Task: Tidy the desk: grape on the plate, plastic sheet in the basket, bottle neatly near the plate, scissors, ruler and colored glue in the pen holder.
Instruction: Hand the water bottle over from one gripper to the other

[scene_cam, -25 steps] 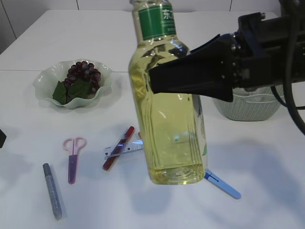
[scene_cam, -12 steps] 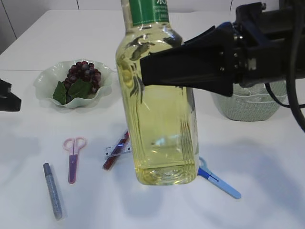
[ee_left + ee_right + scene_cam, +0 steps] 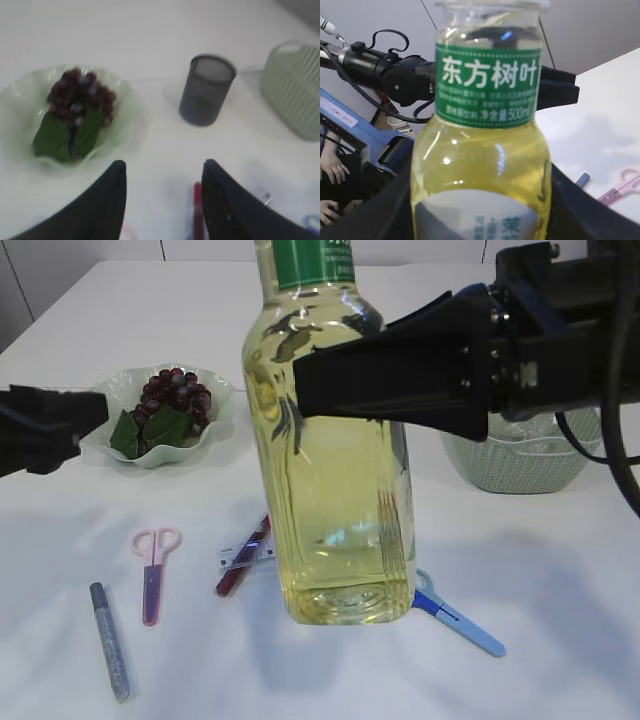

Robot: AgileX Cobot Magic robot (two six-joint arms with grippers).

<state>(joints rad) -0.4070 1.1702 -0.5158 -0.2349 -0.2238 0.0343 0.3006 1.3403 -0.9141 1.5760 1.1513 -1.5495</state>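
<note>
While the right tool point(image 3: 400, 380) is clamped around the tea bottle point(image 3: 335, 470) and carries it upright, the exterior view says the bottle step is in hand: its base looks high above the white bench point(image 3: 560, 570), well short of the plate point(image 3: 215, 415), where the grapes point(image 3: 172, 395) already sit. Low in that view lie the pink scissors point(image 3: 153, 565), the silver glitter glue point(image 3: 110, 640), the red glue stick point(image 3: 240, 562) crossing the clear ruler point(image 3: 245, 555), and blue scissors point(image 3: 460, 620) peeking from behind the bottle; the basket point(image 3: 515, 465) stands at far right, and the left arm point(image 3: 40, 425) is reaching in from the left edge. Over to the left wrist view: the left tool point(image 3: 162, 200) has its jaws apart and empty, hanging above the bench between the plate point(image 3: 127, 125) and the mesh pen holder point(image 3: 206, 90), with the red glue stick point(image 3: 198, 207) just below. Right wrist view: the bottle point(image 3: 485, 125) fills the frame, its green label facing the camera, black fingers flanking both sides. Next call, I'd say, is keeping the bottle held up in the right tool while the left tool comes to it to take it over.
</note>
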